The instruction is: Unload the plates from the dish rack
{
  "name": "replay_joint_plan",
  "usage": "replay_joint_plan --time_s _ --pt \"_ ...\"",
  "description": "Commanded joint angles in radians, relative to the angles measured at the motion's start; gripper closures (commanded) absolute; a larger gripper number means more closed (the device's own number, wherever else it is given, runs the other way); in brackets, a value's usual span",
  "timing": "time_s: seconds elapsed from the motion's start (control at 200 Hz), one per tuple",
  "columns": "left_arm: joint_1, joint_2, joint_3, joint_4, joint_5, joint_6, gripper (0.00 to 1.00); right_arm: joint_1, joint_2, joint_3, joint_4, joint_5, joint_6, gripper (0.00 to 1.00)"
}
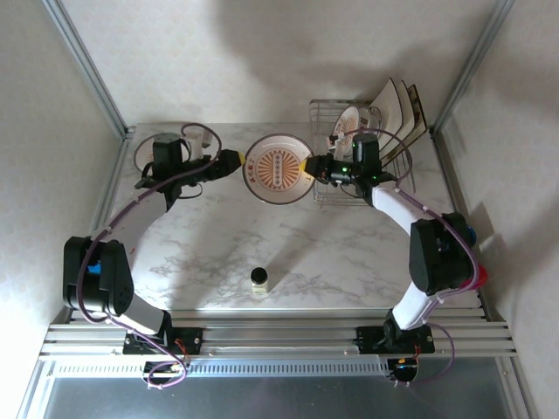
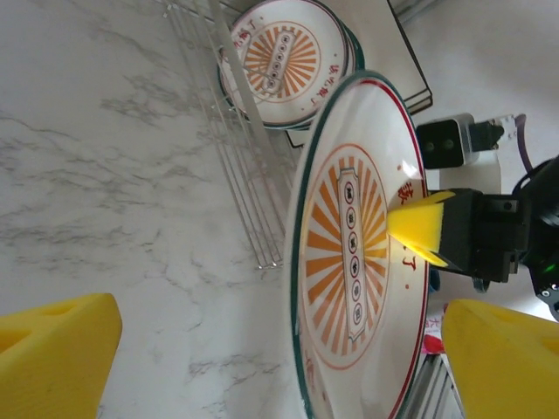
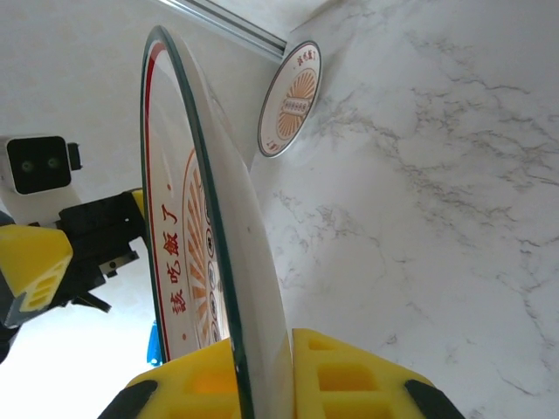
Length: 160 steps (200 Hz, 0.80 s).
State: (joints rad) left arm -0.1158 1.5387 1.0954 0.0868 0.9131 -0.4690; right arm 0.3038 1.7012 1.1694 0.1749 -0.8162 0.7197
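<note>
Right gripper (image 1: 307,166) pinches 1 white-backed round plate (image 1: 279,168) by its rim, held above the table (image 1: 218,236) near its far edge, just left of the dish rack (image 1: 325,106). Left gripper (image 1: 238,160), spread wide, faces the opposite rim, probably positioned for a handover.

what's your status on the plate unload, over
Right hand shut on round white teal-rimmed plate, held beside silver wire dish rack. Left hand open at plate's opposite rim. More plates in rack. No obstruction seen.
</note>
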Motion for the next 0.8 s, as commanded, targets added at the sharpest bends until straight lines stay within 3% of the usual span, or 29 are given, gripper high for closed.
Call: replay_joint_plan --time_s 0.0,0.42,0.596,0.796 --pt "-0.017 0.029 -0.015 0.099 0.063 -0.043 0.10 0.016 0.011 0.070 0.074 -0.043 0.021 1.00" --pt "-0.052 0.102 -0.014 0.183 0.094 -0.100 0.52 0.053 0.087 0.121 0.112 -0.048 0.048 1.00" --pt "-0.059 0.113 -0.012 0.189 0.097 -0.107 0.80 0.059 0.104 0.142 0.111 -0.049 0.053 1.00" --pt "-0.059 0.108 -0.011 0.183 0.096 -0.110 1.00 0.062 0.101 0.145 0.102 -0.044 0.046 1.00"
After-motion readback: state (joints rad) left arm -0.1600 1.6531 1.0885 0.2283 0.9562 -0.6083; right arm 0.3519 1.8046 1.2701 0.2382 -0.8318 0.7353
